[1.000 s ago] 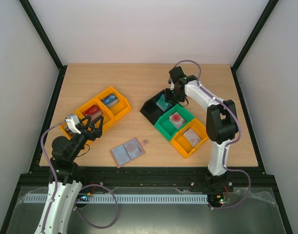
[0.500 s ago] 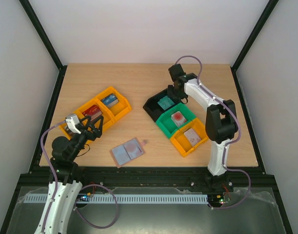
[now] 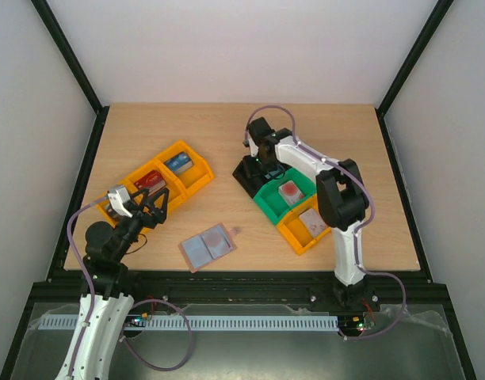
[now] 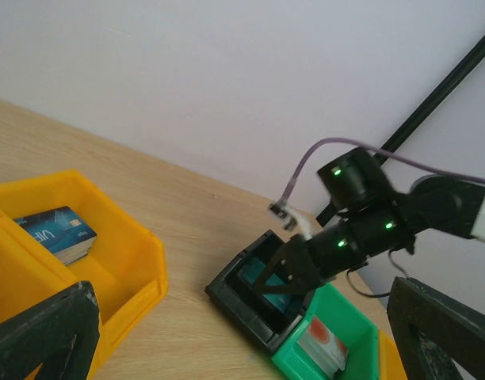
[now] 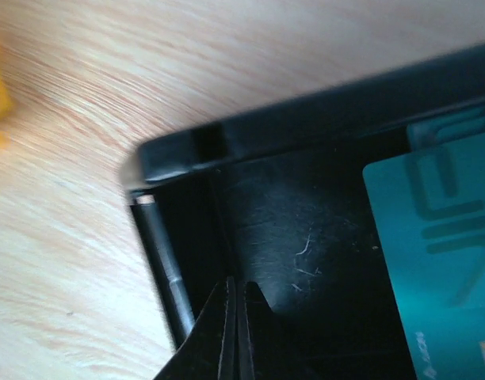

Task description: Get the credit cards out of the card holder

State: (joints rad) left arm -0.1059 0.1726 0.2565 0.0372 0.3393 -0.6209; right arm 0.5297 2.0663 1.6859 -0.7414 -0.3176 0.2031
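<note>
The card holder (image 3: 207, 247) lies open at 6 o'clock on the table (image 3: 187, 127), probably light and floppy. The teal card (image 5: 441, 253) lies flat in the black bin (image 5: 322, 115) toward 1 o'clock; thin, stiff and slick, it likely needs an edge grip. The right gripper (image 5: 236, 294) is pinched together and empty, while the left gripper (image 3: 147, 207) is spread wide.

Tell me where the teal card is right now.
The teal card lies flat in the black bin, near mid-table in the top view, beside the green bin; the right gripper hovers over that bin's floor next to it.
</note>
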